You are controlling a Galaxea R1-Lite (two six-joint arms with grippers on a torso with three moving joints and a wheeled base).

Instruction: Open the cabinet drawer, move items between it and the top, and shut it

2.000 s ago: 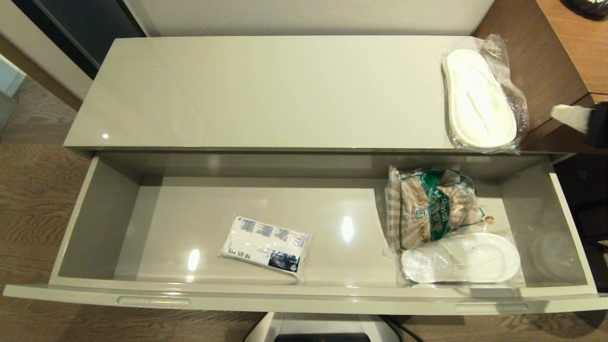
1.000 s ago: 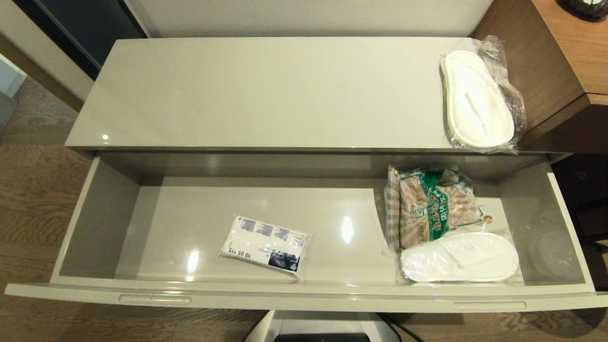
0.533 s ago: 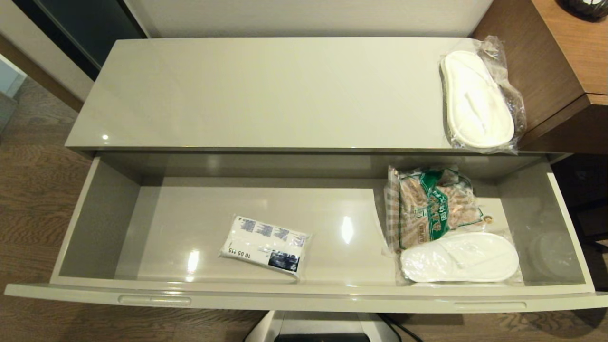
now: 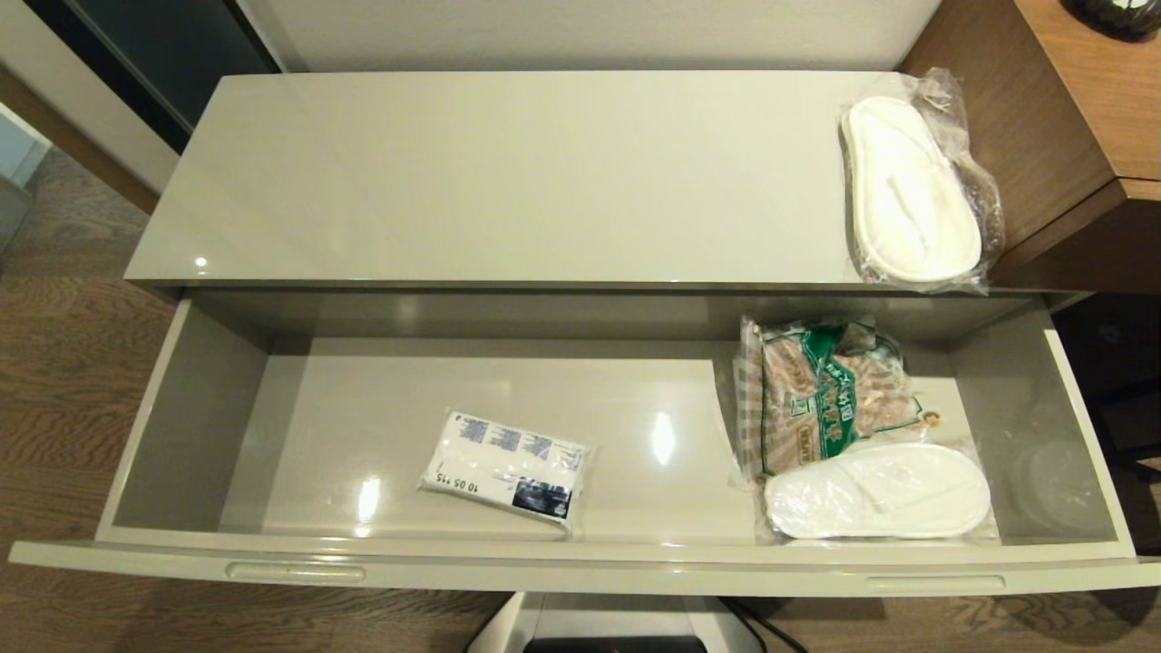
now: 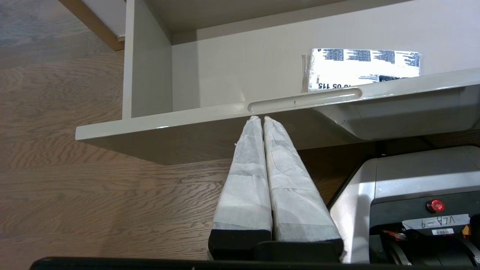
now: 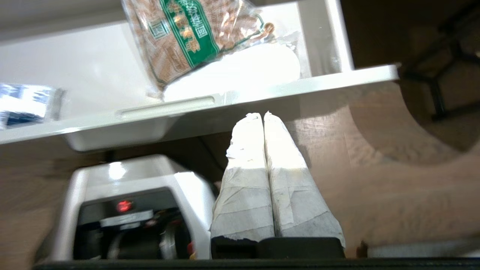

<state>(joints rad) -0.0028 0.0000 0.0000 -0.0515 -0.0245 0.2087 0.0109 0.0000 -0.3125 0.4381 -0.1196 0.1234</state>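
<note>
The wide beige-grey cabinet drawer (image 4: 580, 567) stands pulled fully open. Inside it lie the white tissue packet (image 4: 508, 468) near the middle and a wrapped white slipper (image 4: 878, 491) at the right. A second wrapped slipper (image 4: 912, 193) rests on the right end of the glossy top (image 4: 508, 172). Neither arm shows in the head view. My left gripper (image 5: 261, 118) is shut and empty, just below the drawer's left slot handle (image 5: 304, 100). My right gripper (image 6: 261, 114) is shut and empty, low in front of the drawer beside the right slot handle (image 6: 165, 107).
A green and brown snack bag (image 4: 821, 390) lies in the drawer behind the slipper. Taller brown wood-grain furniture (image 4: 1070, 109) stands at the right of the cabinet. My white base (image 5: 412, 195) sits under the drawer front, on wood flooring (image 4: 63, 381).
Two seconds ago my right gripper showed at the right edge near the brown furniture; it has since dropped out of the head view. The items and drawer have not moved.
</note>
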